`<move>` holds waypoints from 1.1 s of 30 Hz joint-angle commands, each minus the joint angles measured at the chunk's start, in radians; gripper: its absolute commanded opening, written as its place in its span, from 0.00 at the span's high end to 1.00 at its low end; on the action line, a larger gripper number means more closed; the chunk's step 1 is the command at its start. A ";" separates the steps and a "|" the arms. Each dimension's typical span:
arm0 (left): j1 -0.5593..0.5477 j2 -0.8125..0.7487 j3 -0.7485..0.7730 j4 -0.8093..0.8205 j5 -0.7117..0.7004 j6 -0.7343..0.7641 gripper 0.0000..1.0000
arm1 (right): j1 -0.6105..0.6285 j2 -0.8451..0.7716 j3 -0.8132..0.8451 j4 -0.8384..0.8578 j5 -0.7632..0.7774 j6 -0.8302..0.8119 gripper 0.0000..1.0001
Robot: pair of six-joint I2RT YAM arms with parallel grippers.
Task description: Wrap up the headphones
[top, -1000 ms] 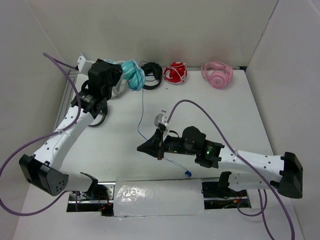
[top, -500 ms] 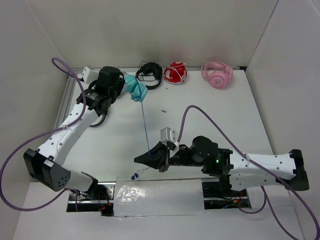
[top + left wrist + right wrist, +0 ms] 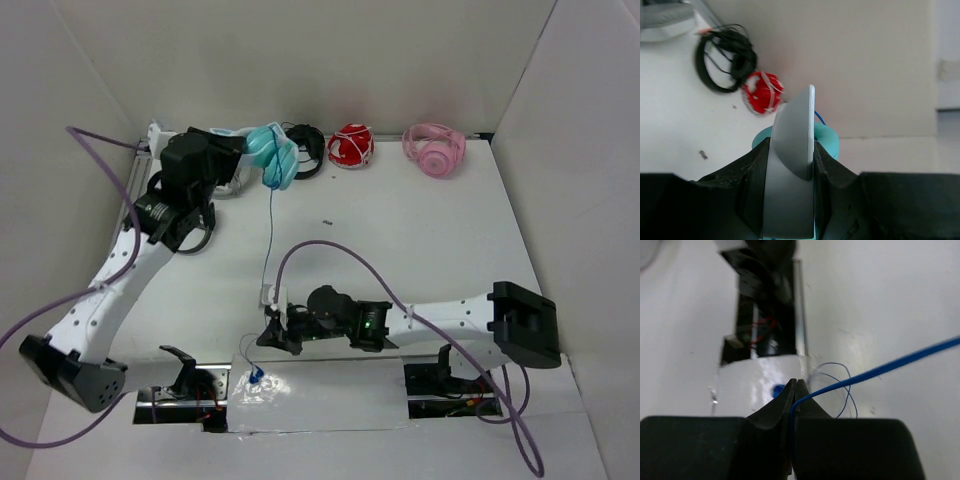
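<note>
The teal headphones (image 3: 272,155) hang off the table at the back left, their pale headband (image 3: 790,165) clamped between the jaws of my left gripper (image 3: 225,160); a teal cup (image 3: 828,141) shows behind the band. The thin dark-blue cable (image 3: 269,235) runs down from the cups to my right gripper (image 3: 268,335), which is shut on it near the front edge. In the right wrist view the cable (image 3: 880,371) comes out of the closed tips (image 3: 796,382). Its loose end splits into two thin wires with blue earbuds (image 3: 256,378).
Black headphones (image 3: 303,150), red headphones (image 3: 351,146) and pink headphones (image 3: 434,150) lie in a row along the back wall. A shiny taped strip (image 3: 320,395) covers the near edge between the arm bases. White walls enclose the left, back and right sides.
My right gripper has slid left and toward the near edge with the cable, dragging the earbuds onto the taped strip. My left arm has turned and shifted the headphones at the back.
</note>
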 commanded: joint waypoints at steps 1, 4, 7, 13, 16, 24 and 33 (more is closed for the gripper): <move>0.013 -0.168 -0.047 0.239 0.144 0.039 1.00 | -0.136 0.003 -0.080 0.244 -0.105 0.090 1.00; 0.030 -0.246 -0.098 0.297 0.267 0.068 1.00 | -0.238 0.004 -0.155 0.343 -0.146 0.152 1.00; 0.058 -0.303 -0.132 0.329 0.433 0.088 1.00 | -0.315 0.018 -0.166 0.363 -0.184 0.165 1.00; 0.102 -0.368 -0.202 0.447 0.825 0.164 1.00 | -0.429 0.041 -0.114 0.334 -0.240 0.148 1.00; 0.125 -0.382 -0.222 0.492 0.989 0.230 1.00 | -0.544 0.047 -0.082 0.301 -0.283 0.159 1.00; 0.164 -0.394 -0.248 0.438 1.206 0.338 1.00 | -0.815 0.067 0.119 0.074 -0.220 0.145 1.00; 0.171 -0.457 -0.414 0.309 1.086 0.496 1.00 | -0.938 -0.038 0.314 -0.236 -0.017 0.098 1.00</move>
